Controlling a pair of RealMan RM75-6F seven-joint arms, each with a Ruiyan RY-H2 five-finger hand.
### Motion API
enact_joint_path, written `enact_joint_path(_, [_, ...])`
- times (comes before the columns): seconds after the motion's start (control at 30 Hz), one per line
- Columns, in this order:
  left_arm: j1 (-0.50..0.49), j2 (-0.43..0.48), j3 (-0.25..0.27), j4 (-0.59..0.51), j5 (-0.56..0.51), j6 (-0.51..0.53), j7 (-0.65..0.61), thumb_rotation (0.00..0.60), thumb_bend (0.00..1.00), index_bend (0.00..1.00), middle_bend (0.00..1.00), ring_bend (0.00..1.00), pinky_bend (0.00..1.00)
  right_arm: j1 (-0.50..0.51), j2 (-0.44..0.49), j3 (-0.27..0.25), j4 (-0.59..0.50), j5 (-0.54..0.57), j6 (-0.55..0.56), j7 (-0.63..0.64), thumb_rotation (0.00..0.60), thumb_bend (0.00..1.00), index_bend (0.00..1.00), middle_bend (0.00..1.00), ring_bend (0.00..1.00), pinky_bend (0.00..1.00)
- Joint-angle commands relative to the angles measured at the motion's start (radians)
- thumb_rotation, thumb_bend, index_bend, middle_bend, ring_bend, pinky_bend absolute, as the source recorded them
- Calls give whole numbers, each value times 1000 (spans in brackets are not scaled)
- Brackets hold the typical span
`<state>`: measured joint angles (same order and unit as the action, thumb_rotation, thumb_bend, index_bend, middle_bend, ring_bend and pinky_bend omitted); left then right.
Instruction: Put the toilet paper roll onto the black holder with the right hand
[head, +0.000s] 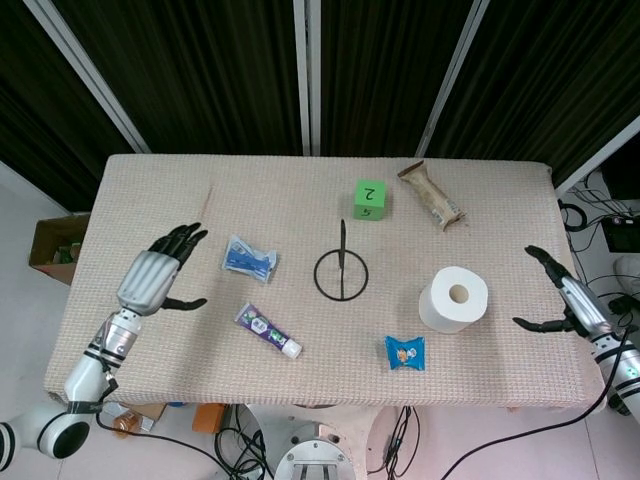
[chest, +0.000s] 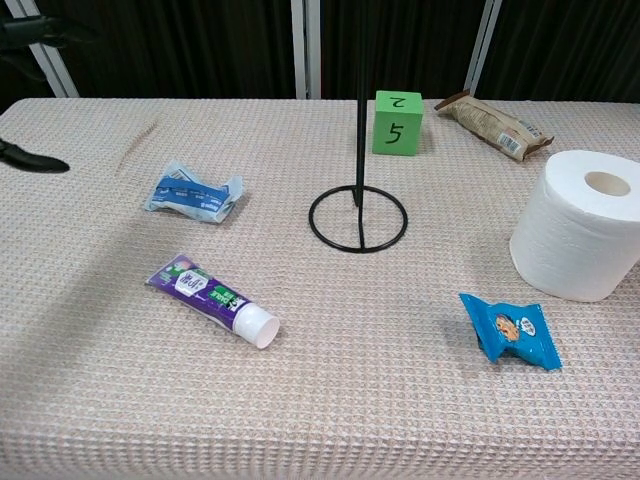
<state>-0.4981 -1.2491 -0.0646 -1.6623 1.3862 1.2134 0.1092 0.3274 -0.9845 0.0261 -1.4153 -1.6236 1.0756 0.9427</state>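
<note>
The toilet paper roll (head: 453, 298) stands on end on the surface (head: 300, 190), right of the black holder (head: 341, 270) and apart from it. The right hand (head: 566, 300) hovers off the surface's right edge — fingers spread, holding nothing. The left hand (head: 155, 277) is likewise spread wide and empty — over the left side.

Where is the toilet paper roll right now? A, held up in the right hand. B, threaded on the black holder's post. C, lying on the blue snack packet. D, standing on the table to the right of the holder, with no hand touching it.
D: the toilet paper roll stands on the table right of the black holder, and the right hand is open and apart from it.
</note>
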Motion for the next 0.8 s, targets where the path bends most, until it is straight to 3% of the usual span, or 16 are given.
enact_joint_path(0.03, [68,-20,53,83,59,79,-23,442,34,0,10,34,201,-16,-42,-60,74,-31,-22,12,600,54,0,0,0,0])
enact_joint_path(0.17, [111,-54,71,169,106,150,-20,440,35,0,10,35,200,-41,-135,-58,164,-9,26,-6,600,48,0,0,0,0])
enact_joint_path(0.4, [137,-70,78,213,135,172,-54,438,35,0,10,34,199,-64,-330,-8,301,15,173,76,600,0,0,0,0,0])
enact_joint_path(0.8, [147,-74,68,230,156,170,-59,438,37,0,10,34,182,-2,-390,-22,264,19,107,87,600,0,0,0,0,0])
